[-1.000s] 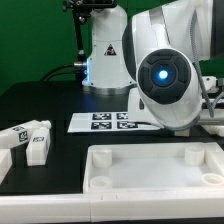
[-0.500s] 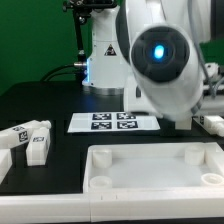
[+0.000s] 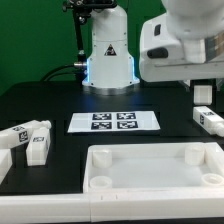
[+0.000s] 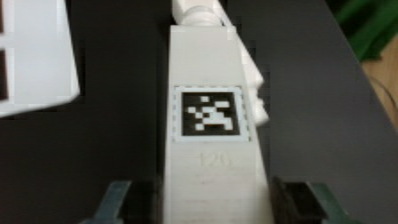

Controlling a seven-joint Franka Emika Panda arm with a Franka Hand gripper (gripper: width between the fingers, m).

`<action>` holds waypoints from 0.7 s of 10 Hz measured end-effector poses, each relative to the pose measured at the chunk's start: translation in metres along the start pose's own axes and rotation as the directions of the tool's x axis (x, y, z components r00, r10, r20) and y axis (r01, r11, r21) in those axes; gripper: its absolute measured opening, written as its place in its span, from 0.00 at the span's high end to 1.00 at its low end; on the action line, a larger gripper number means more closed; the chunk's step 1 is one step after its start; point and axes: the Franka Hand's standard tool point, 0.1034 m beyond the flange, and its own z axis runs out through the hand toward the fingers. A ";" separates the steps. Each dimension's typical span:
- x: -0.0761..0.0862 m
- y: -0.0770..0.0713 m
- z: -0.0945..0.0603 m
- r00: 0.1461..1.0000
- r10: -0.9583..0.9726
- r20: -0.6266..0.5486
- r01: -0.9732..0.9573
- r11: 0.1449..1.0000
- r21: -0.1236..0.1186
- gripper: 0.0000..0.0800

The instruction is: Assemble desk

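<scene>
Exterior view: at the exterior view's right the gripper [image 3: 204, 100] pinches a leg [image 3: 208, 118] over the table [image 3: 60, 100]; the desk top [image 3: 150, 175] lies along the front edge, another leg on the black table between them. Wrist view: fingers [image 4: 118, 200] clamp the tagged leg [image 4: 214, 70], the marker board [image 4: 36, 60] near it

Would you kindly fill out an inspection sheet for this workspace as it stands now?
Surface: black table.
Job's things: desk top lies in front, recessed side up; loose legs lie at the exterior view's left and right; one leg sits between the jaws.
Clutter: nothing seen apart from the marker board.
Grippers: gripper straddles that leg; the jaws clamp it.
Cables: dark cable beside the robot base.
Surroundings: green backdrop.
</scene>
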 end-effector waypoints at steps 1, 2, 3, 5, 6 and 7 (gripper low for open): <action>0.001 0.000 -0.021 0.998 -0.044 -0.054 0.044 0.999 -0.001 0.65; 0.012 -0.003 -0.056 0.985 -0.110 -0.135 0.112 0.994 0.004 0.65; 0.021 -0.009 -0.081 0.961 -0.175 -0.213 0.173 0.985 -0.029 0.64; 0.023 -0.021 -0.084 0.932 -0.147 -0.330 0.149 0.989 -0.019 0.64; 0.024 -0.021 -0.085 0.905 -0.145 -0.400 0.151 0.988 -0.017 0.64; 0.029 -0.019 -0.085 0.871 -0.168 -0.463 0.176 0.984 -0.024 0.64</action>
